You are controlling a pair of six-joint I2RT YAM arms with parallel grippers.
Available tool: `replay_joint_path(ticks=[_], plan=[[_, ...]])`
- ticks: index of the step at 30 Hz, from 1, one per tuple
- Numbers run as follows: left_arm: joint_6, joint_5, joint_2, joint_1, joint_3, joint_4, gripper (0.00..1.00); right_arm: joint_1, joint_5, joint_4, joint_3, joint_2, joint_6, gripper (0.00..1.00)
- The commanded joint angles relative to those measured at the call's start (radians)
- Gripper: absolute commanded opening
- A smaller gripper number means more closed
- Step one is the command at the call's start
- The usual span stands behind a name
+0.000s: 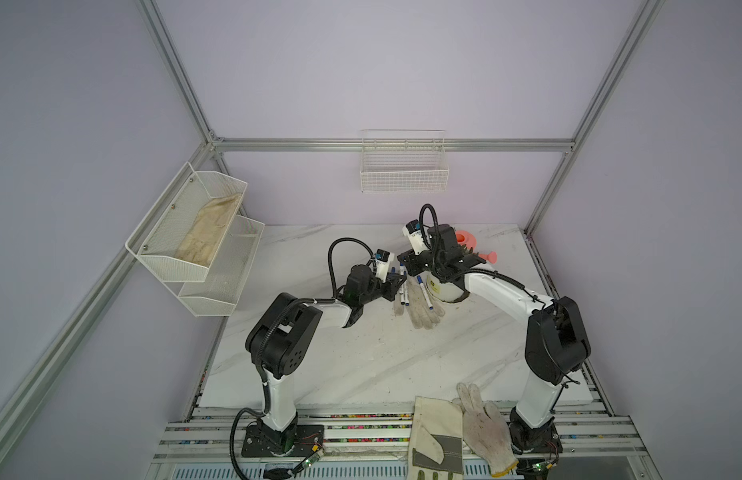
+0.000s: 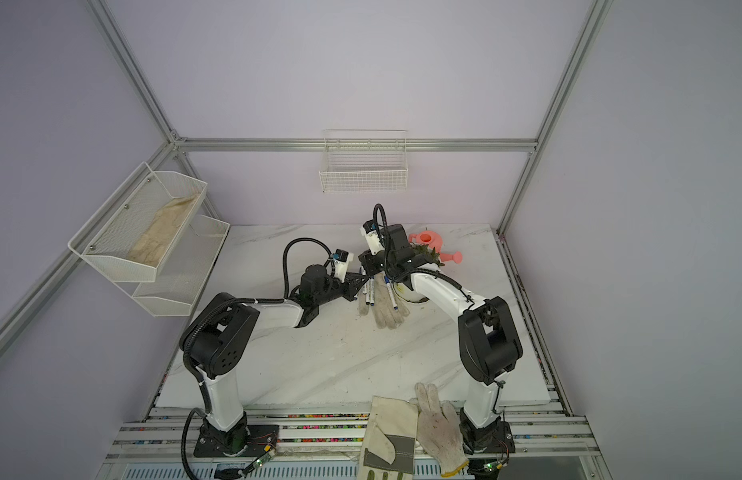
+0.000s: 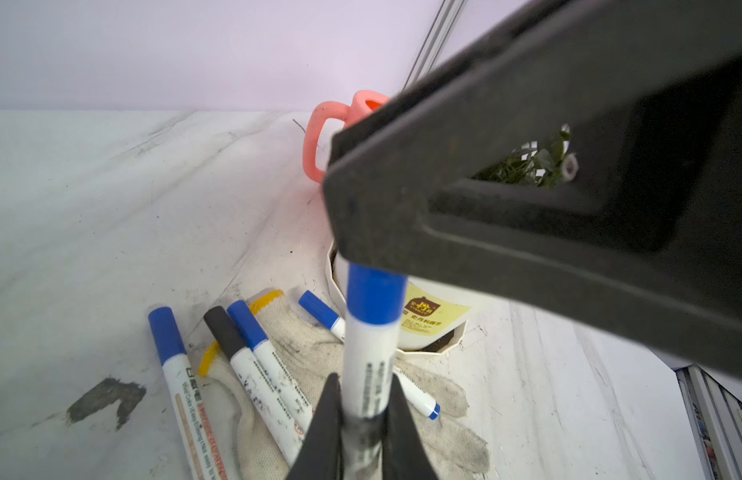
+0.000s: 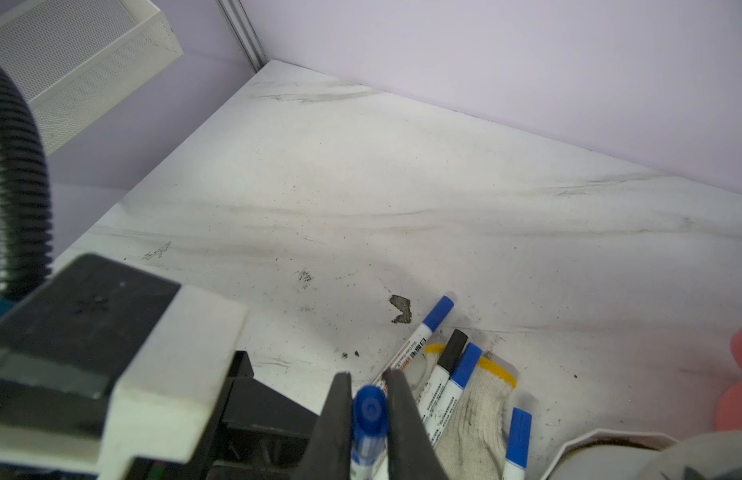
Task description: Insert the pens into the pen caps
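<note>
Clamped on the white barrel, the left gripper point(image 3: 364, 379) holds a fifth pen point(image 3: 371, 345); at its far end the right gripper point(image 4: 367, 388) is closed around the blue cap point(image 4: 370, 411), which looks pushed on. Beneath both grippers, four capped pens point(image 3: 274, 370) lie across a glove point(image 3: 448, 392) and the tabletop point(image 3: 112, 208). Apparently only release remains.

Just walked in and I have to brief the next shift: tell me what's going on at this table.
The two arms are capping a pen between them. The left gripper is shut on the white barrel of the pen, and the right gripper is shut on its blue cap, which looks seated or nearly so. Four other pens, three blue-capped and one black-capped, lie below on and beside a white knitted glove on the table.
</note>
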Motion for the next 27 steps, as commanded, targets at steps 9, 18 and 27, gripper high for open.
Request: replay_joint_path(ticks=[9,18,27], plan=[[0.010,-0.265,-0.159,0.040,0.135,0.353,0.00,-0.042,-0.243,-0.379,-0.007,-0.022,-0.039,0.02],[-0.106,-0.288,-0.096,-0.067,0.015,0.329,0.00,-0.052,-0.239,-0.307,0.120,-0.069,-0.033,0.23],[-0.155,-0.281,-0.047,-0.090,0.006,0.235,0.00,-0.091,-0.006,0.041,-0.035,-0.254,0.173,0.52]])
